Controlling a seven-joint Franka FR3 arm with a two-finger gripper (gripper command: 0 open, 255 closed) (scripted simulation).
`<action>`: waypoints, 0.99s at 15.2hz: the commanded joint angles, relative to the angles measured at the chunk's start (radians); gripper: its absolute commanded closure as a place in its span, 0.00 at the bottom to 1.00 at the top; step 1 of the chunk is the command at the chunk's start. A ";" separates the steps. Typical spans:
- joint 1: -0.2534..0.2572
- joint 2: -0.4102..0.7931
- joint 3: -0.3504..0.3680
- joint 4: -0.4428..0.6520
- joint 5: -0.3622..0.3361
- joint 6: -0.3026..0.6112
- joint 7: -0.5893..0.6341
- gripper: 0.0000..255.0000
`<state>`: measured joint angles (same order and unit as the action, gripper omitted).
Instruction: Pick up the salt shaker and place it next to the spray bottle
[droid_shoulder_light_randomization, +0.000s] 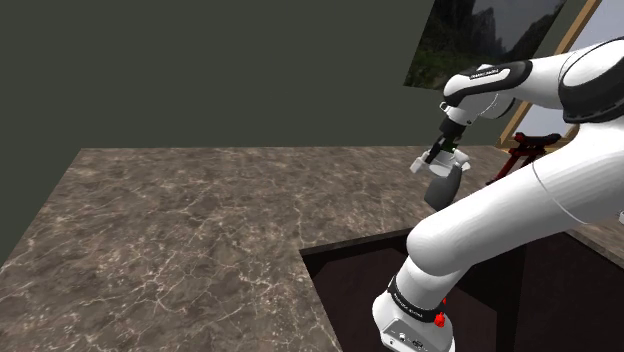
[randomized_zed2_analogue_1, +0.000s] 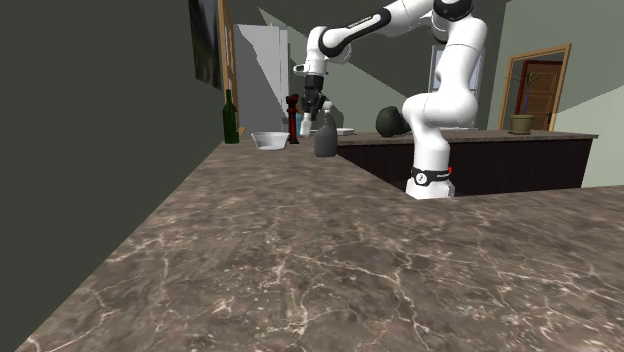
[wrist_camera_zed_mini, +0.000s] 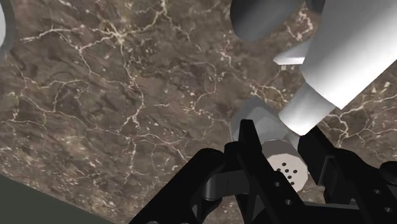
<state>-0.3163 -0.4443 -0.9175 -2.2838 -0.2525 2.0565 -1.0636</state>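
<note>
You've got the gripper (wrist_camera_zed_mini: 282, 139) closed to a narrow gap on the salt shaker (wrist_camera_zed_mini: 285, 167), fingers pressing both sides near its perforated cap. The grey spray bottle (wrist_camera_zed_mini: 347, 57) is just beside it; in the shoulder view it's at 6 o'clock under the hand. Pick looks done, approx at goal. Left for you: set down on the marble counter (wrist_camera_zed_mini: 114, 95), release, back off. Can't tell if the shaker's base touches yet

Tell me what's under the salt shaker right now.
Veined brown counter shows all around the salt shaker, which the fingers clasp. The patch straight beneath is covered by the shaker itself, so contact with the counter can't be judged.
</note>
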 joint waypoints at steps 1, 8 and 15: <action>0.006 0.013 -0.015 -0.020 0.003 0.033 -0.006 1.00; 0.029 0.058 -0.069 -0.081 0.017 0.135 -0.031 1.00; 0.072 0.122 -0.138 -0.132 0.054 0.242 -0.072 1.00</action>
<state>-0.2525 -0.3328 -1.0451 -2.4092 -0.2061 2.2822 -1.1295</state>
